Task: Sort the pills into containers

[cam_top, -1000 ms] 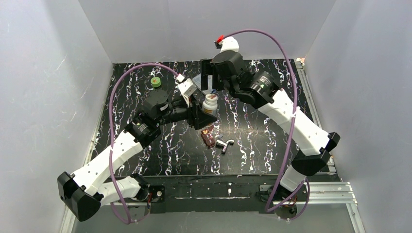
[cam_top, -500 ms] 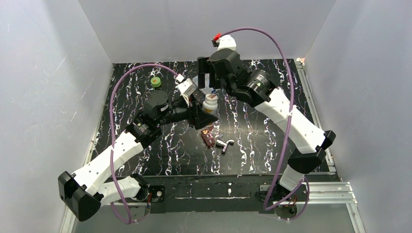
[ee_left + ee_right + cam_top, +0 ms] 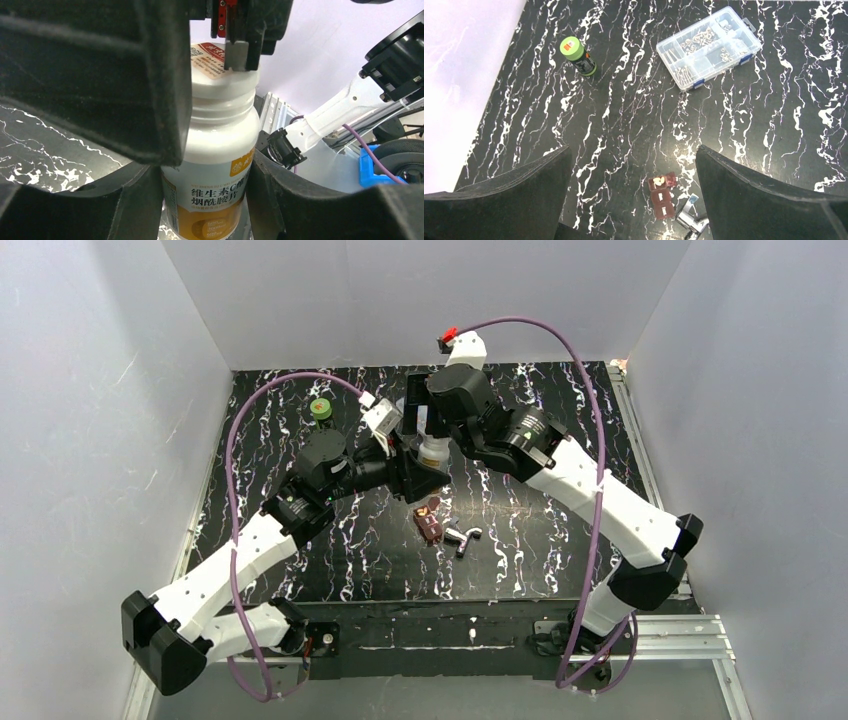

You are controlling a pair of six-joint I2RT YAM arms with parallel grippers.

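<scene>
My left gripper (image 3: 205, 200) is shut on a white pill bottle (image 3: 215, 150) with an orange label, holding it upright above the table; in the top view the bottle (image 3: 432, 450) is at the centre. My right gripper (image 3: 420, 422) is open just above and behind the bottle's cap. One of its black fingers (image 3: 125, 75) stands beside the cap. Below lies the dark red-brown container (image 3: 662, 197), also in the top view (image 3: 429, 521). One end compartment is open with pale pills (image 3: 658, 181) inside. My right gripper (image 3: 633, 165) has nothing between its fingers.
A shiny silver metal piece (image 3: 691, 220) lies right beside the container, also in the top view (image 3: 462, 538). A clear compartment box (image 3: 708, 46) sits further back. A green-capped bottle (image 3: 578, 56) stands at the back left (image 3: 320, 409). White walls enclose the black marbled table (image 3: 520, 540).
My right arm has swung left and down, bringing its open gripper over the bottle's cap. The left gripper holds the bottle almost in place.
</scene>
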